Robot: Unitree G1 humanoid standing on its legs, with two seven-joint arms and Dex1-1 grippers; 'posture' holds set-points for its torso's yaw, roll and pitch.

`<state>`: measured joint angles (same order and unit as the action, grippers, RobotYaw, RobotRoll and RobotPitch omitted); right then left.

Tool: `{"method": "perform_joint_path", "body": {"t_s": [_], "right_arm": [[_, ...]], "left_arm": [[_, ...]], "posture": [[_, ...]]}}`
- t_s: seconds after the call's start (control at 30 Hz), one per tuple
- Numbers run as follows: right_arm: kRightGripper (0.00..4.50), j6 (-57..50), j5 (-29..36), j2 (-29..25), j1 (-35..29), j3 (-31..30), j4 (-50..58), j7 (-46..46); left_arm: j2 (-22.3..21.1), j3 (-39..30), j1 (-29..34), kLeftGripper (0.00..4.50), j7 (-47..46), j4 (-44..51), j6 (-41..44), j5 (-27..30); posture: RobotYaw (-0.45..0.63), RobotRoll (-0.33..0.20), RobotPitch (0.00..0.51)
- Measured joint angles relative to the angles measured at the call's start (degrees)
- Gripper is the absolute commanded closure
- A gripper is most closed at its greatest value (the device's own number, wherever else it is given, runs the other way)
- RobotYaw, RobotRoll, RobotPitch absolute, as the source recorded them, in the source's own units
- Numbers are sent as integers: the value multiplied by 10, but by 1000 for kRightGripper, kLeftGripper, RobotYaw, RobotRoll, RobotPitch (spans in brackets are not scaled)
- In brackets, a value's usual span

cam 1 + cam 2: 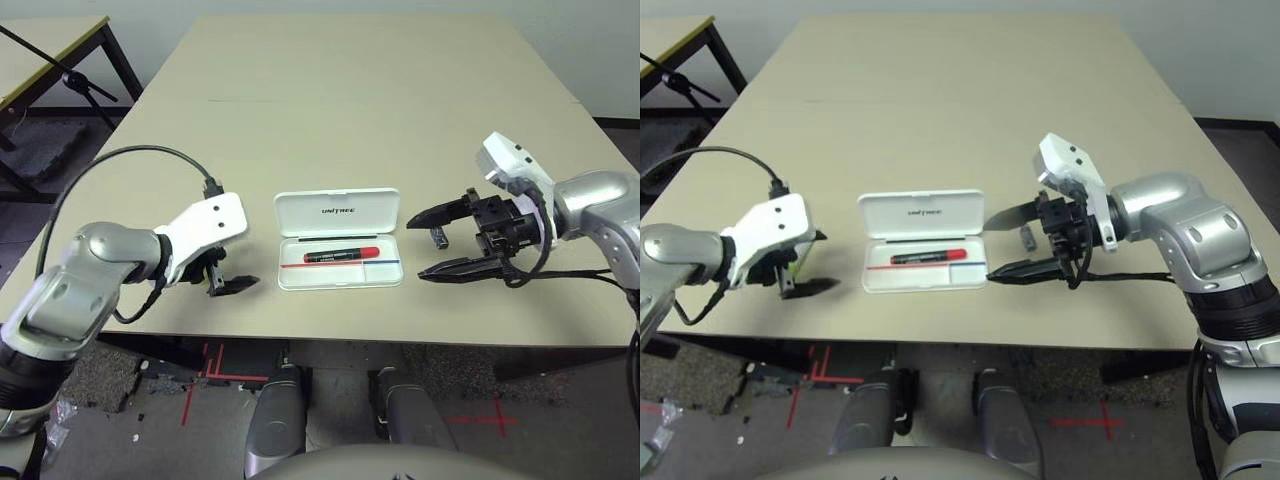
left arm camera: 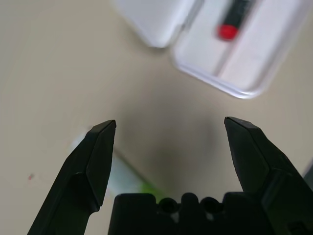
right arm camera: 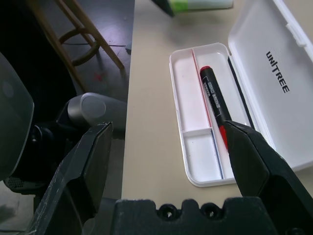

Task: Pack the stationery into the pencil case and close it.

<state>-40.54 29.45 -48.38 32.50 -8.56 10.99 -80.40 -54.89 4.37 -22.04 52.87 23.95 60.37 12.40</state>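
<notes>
We've got a big beige table (image 1: 350, 90) taking up most of the frame. Upper left there's a second table (image 1: 50, 45) with a dark frame, plus a black tripod leg (image 1: 75, 80) cutting across in front of it. Bottom of the frame, we can see red tape marks (image 1: 215, 372) on the speckled grey floor (image 1: 130, 400), and a white wall (image 1: 600, 50) upper right.

Lighting: even, bright, diffuse from overhead; beige matte table (image 1: 340, 120) without glare. Shadows: soft, short, dark patch directly beneath the left tool (image 1: 232, 285); fainter one under the right tool (image 1: 455, 240). Focus: left wrist view soft throughout, the white rectangular hard case (image 2: 230, 54) beyond the black fingers (image 2: 95, 161) blurred. Right wrist view sharp. Head views clear, slight bending at edges.
</notes>
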Motion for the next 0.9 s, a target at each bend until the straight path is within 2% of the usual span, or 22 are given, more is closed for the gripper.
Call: {"method": "perform_joint_path", "body": {"t_s": [0.13, 0.27, 0.63, 0.9], "right_arm": [[19, 7, -3, 2, -6, -5, 0, 5], [19, 10, -5, 3, -11, -9, 0, 13], [19, 13, -5, 4, -18, -10, 11, 33], [19, 14, -5, 4, -18, -14, 13, 36]], "left_arm": [[21, 0, -47, 0, -71, -70, 120, -5], [24, 0, -66, 0, -96, -102, 175, 2], [51, 6, -81, 0, -133, -178, 191, 20], [88, 2, -90, 0, -167, -228, 189, 20]], "posture": [[161, 0, 127], [150, 0, 125], [137, 0, 128], [133, 0, 133]]}}
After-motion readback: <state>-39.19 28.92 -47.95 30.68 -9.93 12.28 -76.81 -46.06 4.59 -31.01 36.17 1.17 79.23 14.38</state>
